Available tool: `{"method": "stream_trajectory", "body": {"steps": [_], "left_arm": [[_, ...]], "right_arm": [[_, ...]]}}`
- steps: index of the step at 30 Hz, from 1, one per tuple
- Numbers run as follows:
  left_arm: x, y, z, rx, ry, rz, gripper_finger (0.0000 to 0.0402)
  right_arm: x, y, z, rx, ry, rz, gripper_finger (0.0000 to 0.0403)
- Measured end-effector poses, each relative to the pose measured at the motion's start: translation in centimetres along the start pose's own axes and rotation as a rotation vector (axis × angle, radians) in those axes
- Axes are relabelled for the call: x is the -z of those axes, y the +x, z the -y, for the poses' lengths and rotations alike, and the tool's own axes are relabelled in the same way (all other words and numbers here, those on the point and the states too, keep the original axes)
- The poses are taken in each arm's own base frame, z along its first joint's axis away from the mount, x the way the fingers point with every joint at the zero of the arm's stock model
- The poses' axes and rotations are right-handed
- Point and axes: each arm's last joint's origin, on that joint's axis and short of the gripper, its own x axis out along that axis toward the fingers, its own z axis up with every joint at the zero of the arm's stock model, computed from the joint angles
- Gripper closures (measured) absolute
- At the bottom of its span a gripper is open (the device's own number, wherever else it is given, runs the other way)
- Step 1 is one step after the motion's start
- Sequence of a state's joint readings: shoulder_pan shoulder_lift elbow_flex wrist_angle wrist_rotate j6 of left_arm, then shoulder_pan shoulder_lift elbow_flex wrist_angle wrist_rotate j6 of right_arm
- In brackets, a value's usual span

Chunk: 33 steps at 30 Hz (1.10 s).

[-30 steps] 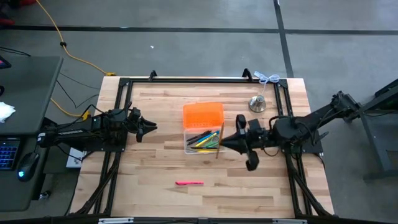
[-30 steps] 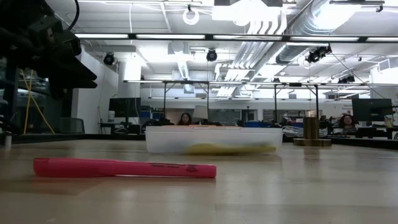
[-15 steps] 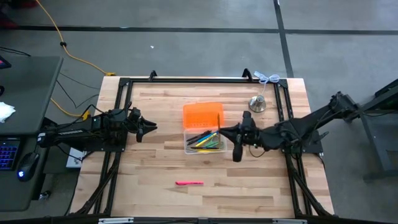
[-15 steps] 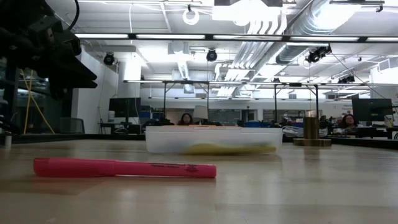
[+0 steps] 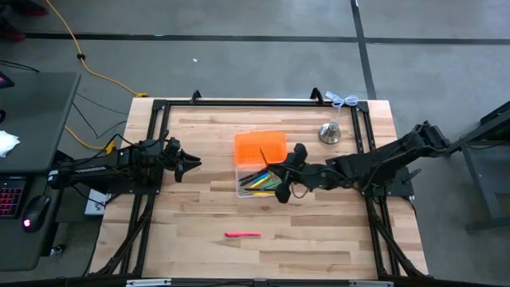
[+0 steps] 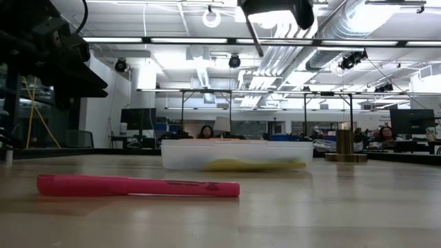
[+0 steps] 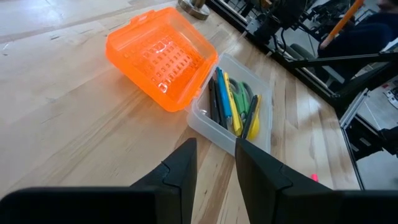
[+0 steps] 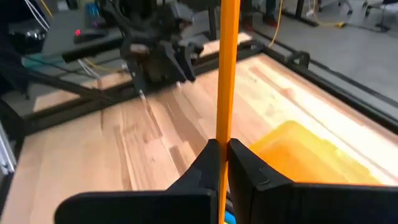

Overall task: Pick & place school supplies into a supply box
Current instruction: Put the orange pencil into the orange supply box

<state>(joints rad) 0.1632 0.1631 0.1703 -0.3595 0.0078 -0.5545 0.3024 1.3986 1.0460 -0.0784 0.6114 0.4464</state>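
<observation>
The supply box is a clear tray (image 5: 261,183) with its orange lid (image 5: 260,147) lying open at its far end. Several pens and pencils lie in the tray (image 7: 233,112). My right gripper (image 5: 276,177) hovers over the tray's right side, shut on an orange pencil (image 8: 227,74). In the low view that pencil (image 6: 257,40) slants down from the gripper (image 6: 275,10) at the picture's top. A pink marker (image 5: 242,234) lies flat on the table near the front edge. My left gripper (image 5: 194,163) waits open at the table's left, pointing at the box. My right gripper pinches the orange pencil between its two fingers (image 8: 210,163). The pencil's shaft (image 8: 224,134) runs on past the fingertips. It is lifted clear above the supply box, its free end slanting down.
A silver bell-shaped object (image 5: 330,133) stands at the far right of the table, behind my right arm. A black frame (image 5: 239,102) runs along the table's far and side edges. Bare wood lies between the box and the pink marker (image 6: 138,186).
My right gripper has gone down and toward the table's left edge, from beside the box to over its right side. It has turned on the way. The pencil has stayed in its shut fingers, and both now show at the top of the low view.
</observation>
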Motion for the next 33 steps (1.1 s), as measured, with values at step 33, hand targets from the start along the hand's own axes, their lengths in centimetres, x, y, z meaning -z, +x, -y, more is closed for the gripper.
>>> {"method": "stream_trajectory", "body": {"steps": [33], "left_arm": [[0.0,0.0,0.0,0.0,-0.03,-0.001,0.0261]], "right_arm": [[-1.0,4.8,4.8,-0.261,-0.157,-0.432,0.0403]]}}
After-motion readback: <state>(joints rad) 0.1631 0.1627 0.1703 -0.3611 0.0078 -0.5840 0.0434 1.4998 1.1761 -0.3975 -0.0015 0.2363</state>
